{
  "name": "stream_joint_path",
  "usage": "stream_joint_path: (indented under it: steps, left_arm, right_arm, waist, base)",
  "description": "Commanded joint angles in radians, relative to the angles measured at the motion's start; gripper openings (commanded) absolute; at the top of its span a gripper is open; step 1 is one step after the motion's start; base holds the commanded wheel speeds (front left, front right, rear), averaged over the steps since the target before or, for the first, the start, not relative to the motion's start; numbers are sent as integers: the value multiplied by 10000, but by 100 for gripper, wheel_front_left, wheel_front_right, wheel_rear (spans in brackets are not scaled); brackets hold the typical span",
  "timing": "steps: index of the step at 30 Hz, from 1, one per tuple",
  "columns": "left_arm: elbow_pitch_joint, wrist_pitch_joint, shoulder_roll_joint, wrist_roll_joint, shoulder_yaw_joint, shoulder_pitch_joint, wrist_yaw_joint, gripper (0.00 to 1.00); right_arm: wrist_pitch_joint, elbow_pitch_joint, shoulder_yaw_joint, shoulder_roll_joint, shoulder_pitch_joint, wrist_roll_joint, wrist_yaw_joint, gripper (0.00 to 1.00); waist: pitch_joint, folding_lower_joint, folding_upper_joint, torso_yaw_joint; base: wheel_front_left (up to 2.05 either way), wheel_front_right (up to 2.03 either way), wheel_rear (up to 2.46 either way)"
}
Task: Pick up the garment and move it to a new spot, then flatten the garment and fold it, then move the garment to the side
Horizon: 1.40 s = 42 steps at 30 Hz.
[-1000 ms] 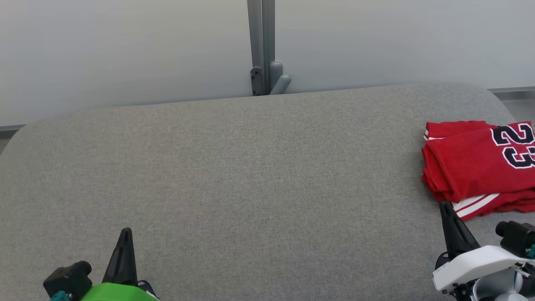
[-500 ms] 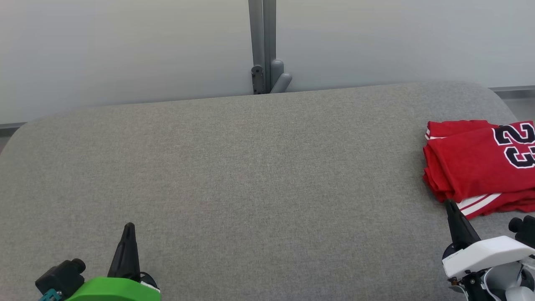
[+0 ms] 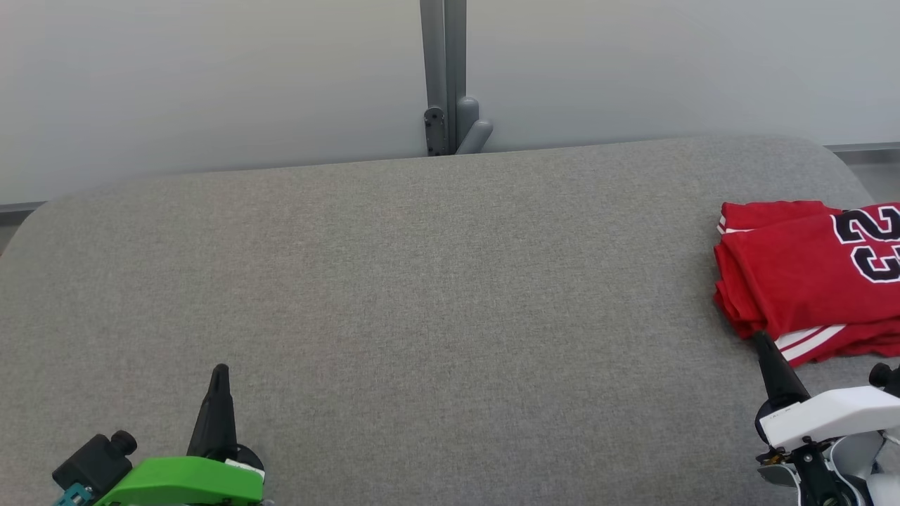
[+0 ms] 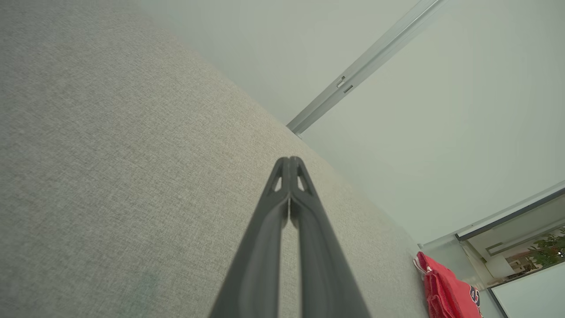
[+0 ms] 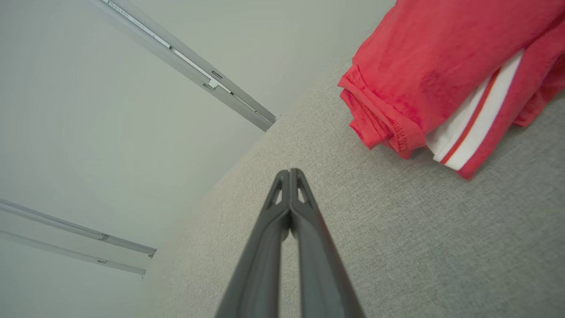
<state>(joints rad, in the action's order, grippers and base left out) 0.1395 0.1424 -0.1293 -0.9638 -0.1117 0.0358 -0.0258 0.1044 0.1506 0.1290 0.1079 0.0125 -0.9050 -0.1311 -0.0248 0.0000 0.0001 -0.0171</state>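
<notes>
The garment (image 3: 808, 281) is a red jersey with black-and-white numbers and a white stripe, folded in a stack at the right edge of the grey padded table (image 3: 422, 281). It also appears at the top right of the right wrist view (image 5: 441, 79) and far off in the left wrist view (image 4: 446, 291). My right gripper (image 3: 763, 341) is shut and empty, its tip just below the garment's near corner and apart from it (image 5: 290, 171). My left gripper (image 3: 220, 369) is shut and empty over the table's near left (image 4: 290, 159).
A pale wall runs behind the table, with a grey vertical post (image 3: 443, 77) and bracket at the middle. The table's far edge curves down at both corners. Bare grey cloth spans the middle and left of the table.
My right gripper has shifted slightly to the right. My left gripper has edged slightly forward. The garment has not moved.
</notes>
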Motion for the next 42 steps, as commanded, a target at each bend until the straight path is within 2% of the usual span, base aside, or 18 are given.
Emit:
stream_joint_path:
  steps: [1, 42]
  left_arm:
    - [-55, -4, 3, -330, 55, -283, -72, 0]
    - [296, -101, 481, -4133, 146, -767, -679, 0]
  right_arm:
    - [70, -34, 102, 43, 292, -283, 0, 0]
    - [1421, 1014, 1082, -196, 1114, -4280, 0, 0]
  waist:
    - [4, 0, -1, 3]
    - [161, 0, -1, 92]
  base:
    - [0, 0, 0]
    - [0, 0, 0]
